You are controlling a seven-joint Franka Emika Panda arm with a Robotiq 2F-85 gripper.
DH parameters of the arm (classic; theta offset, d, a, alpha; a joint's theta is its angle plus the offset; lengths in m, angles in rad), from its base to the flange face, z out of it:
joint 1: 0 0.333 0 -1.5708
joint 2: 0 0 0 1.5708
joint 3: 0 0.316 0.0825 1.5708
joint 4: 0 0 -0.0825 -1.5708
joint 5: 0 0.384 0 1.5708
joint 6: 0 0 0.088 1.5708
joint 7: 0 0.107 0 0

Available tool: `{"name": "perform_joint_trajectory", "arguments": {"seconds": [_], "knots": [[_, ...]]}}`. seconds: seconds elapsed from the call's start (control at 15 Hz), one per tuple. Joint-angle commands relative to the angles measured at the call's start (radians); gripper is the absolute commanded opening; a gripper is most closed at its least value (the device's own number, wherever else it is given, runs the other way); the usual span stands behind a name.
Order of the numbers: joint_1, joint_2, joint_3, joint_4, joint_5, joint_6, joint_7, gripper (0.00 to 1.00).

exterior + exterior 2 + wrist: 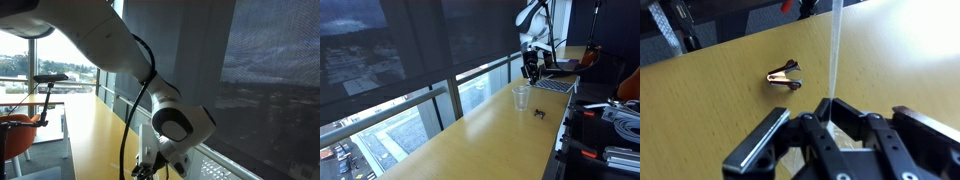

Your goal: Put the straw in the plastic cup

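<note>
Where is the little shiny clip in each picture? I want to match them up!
In an exterior view: not in it; the robot arm fills most of the picture.
In an exterior view: the clip lies on the table, just right of the plastic cup.
Wrist view: the clip lies left of middle, left of the straw.
Shared landmark: the yellow table.

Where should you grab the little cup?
The cup stands upright on the table, mouth up. Probably come straight down and pinch its round wall from both sides, gently, since it looks small and thin.
</note>
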Motion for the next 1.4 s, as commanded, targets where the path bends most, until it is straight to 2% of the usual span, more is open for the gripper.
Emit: {"name": "perform_joint_trajectory", "arguments": {"seconds": [0.0,0.67,1.33], "knots": [[-0.008,-0.013,0.007,0.011,0.040,-0.038,-0.004,0.03],[-0.034,-0.008,-0.019,0.026,0.128,-0.074,0.082,0.03],[-0.059,0.008,-0.026,0.040,0.194,-0.130,0.078,0.03]]}}
